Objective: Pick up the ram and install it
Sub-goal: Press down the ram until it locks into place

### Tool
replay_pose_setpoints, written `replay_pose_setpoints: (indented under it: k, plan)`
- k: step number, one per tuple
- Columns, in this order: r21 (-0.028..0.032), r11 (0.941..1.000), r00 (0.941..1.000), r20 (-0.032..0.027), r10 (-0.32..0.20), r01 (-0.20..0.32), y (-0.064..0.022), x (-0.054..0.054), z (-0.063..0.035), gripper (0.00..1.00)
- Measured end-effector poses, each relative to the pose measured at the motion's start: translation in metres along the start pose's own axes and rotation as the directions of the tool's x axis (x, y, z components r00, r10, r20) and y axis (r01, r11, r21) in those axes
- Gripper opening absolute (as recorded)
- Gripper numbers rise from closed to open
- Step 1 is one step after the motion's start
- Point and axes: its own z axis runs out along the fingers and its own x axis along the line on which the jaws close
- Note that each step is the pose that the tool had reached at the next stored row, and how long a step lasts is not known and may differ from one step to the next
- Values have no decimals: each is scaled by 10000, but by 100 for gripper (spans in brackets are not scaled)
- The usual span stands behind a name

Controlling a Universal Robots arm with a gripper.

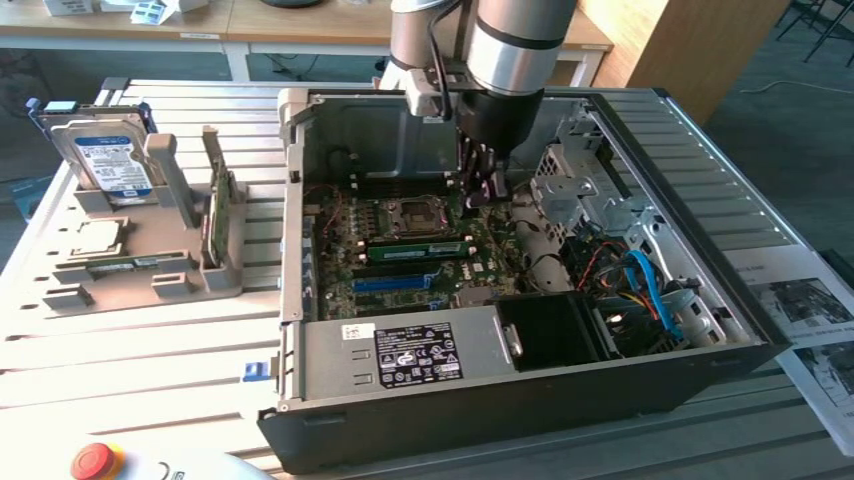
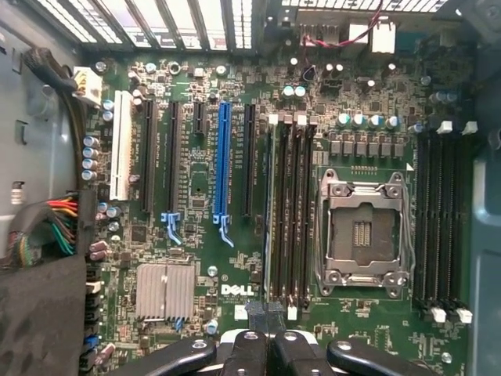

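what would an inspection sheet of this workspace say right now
surface: slatted metal table with open pc case on it
job's things: ram lies along the slots beside the cpu socket
clutter: hard drive standing in grey holder
grippers: gripper shut, nothing seen between its fingers, over the motherboard
cables: blue cable; coloured wire bundle
surroundings: printed sheets; red button

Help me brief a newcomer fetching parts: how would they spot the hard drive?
To the exterior view's left of the open computer case, a grey rack sits on the table. The hard drive stands at its far end: a silver box with a blue label, unlike the thin green boards nearby.
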Motion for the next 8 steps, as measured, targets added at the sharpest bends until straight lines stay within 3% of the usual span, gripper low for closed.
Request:
replay_pose_setpoints:
  k: [8]
  plan:
    - [0,10000,10000,1,0,0,-3,1,146,10]
